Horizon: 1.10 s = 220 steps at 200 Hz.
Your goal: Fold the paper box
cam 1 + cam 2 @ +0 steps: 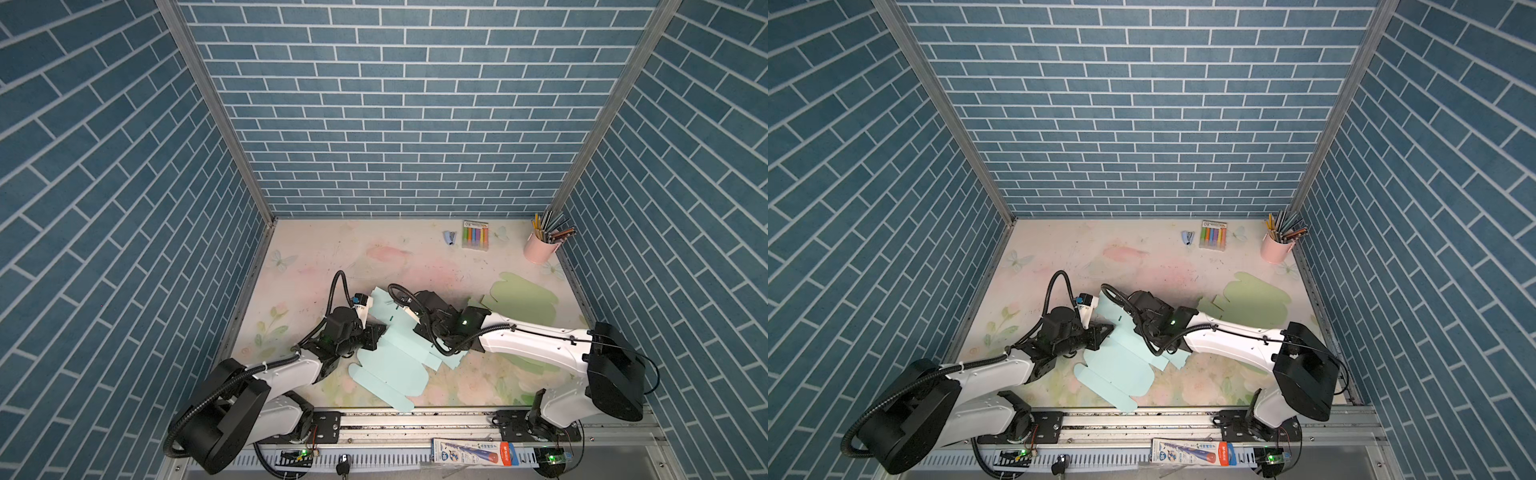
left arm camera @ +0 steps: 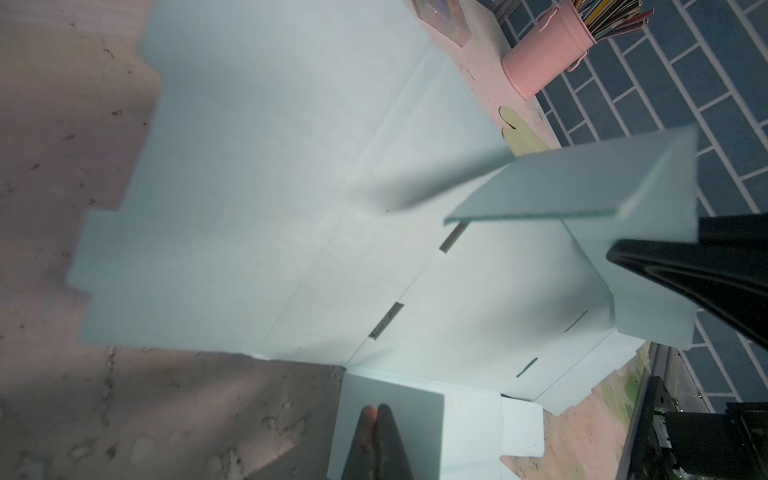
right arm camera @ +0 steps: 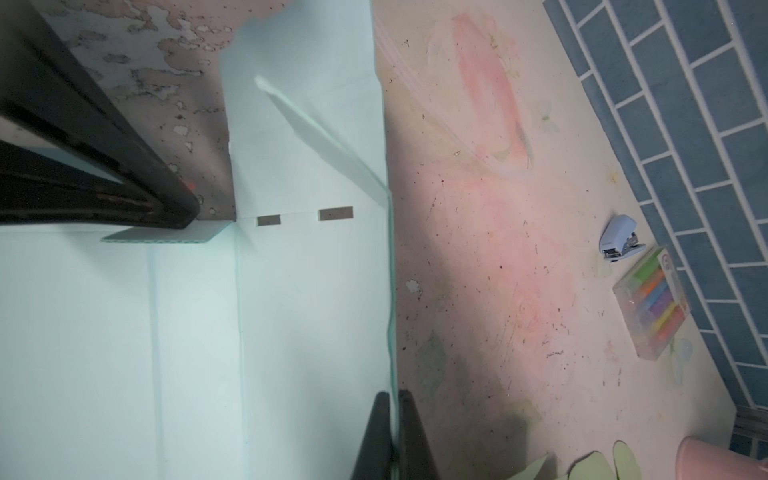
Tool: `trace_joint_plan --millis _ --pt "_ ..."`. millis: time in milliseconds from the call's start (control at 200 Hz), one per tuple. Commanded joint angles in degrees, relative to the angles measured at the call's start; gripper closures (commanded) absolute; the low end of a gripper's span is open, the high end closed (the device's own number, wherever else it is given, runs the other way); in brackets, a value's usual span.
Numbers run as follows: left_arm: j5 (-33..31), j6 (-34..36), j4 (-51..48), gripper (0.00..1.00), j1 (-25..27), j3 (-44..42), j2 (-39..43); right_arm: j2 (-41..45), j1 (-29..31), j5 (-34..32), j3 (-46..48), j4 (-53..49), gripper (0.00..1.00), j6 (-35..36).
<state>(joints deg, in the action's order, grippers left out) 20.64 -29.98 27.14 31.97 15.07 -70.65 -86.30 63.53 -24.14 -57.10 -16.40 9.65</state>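
Observation:
The paper box [image 1: 390, 365] [image 1: 1117, 365] is a pale blue die-cut sheet lying mostly flat in the middle of the table, between the two arms. My left gripper [image 2: 377, 409] [image 1: 383, 329] is shut, and its tips rest over a small side flap [image 2: 415, 399] at the sheet's left edge. No card shows between its fingers. My right gripper [image 3: 392, 399] [image 1: 420, 327] is shut on the thin edge of a raised panel [image 3: 316, 137] at the sheet's far side. That panel stands up from the flat part [image 3: 124, 332].
A green die-cut sheet [image 1: 523, 301] lies to the right, partly under the right arm. At the back right stand a pink cup of pencils [image 1: 540, 245], a marker pack [image 1: 475, 235] and a small stapler [image 1: 449, 237]. A metal rail [image 1: 415, 419] runs along the front edge.

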Motion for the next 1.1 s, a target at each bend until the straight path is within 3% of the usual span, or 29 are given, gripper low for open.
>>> trace_joint_plan --millis 0,235,640,920,1095 --pt "0.7 0.1 0.8 1.00 -0.7 0.2 -0.5 1.3 0.9 -5.8 1.2 4.1 1.00 3.6" --pt "-0.1 0.8 -1.8 1.00 -2.5 0.5 3.0 2.0 1.0 -8.1 2.9 4.7 1.00 5.2" --pt "0.2 1.4 -5.8 1.00 -11.6 3.5 11.2 5.1 1.9 -8.8 6.2 7.2 1.00 7.3" --pt "1.3 1.0 -1.0 1.00 -20.8 11.3 2.1 2.6 5.2 -13.9 5.9 9.0 1.00 11.8" --pt "3.0 2.9 0.1 1.00 -21.4 15.5 -6.0 1.0 7.1 -17.2 6.0 11.1 1.00 15.9"
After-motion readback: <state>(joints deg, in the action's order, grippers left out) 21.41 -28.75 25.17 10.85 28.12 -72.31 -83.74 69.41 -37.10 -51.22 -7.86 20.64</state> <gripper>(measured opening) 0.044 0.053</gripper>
